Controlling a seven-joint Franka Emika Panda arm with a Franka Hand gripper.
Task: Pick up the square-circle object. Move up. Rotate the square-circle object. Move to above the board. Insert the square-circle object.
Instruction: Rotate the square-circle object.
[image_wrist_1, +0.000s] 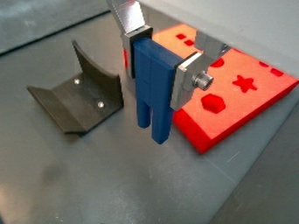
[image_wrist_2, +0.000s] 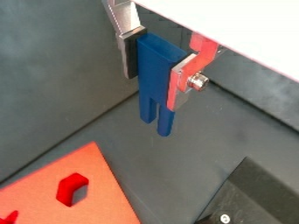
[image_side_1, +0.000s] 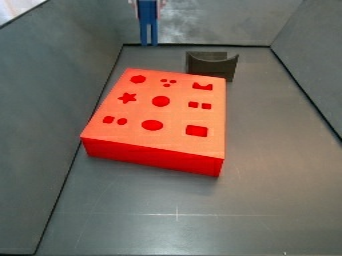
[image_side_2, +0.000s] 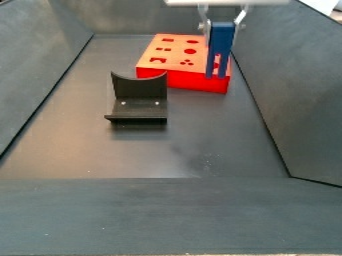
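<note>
Above the dark floor, my end effector clamps the square-circle object, prongs down, beside the board.

Opposing side views share board; claw close in wrist views

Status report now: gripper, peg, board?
Gripper shut on blue peg, lifted, prongs down. Board beside it, not below. Grey holder apart, nothing in the way.

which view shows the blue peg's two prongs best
A wrist view: the square-circle object hangs large between the gripper fingers, both prongs and the gap clear. Another wrist view shows the prongs too, more obliquely. In both side views it is small, but the prongs can still be made out.
</note>
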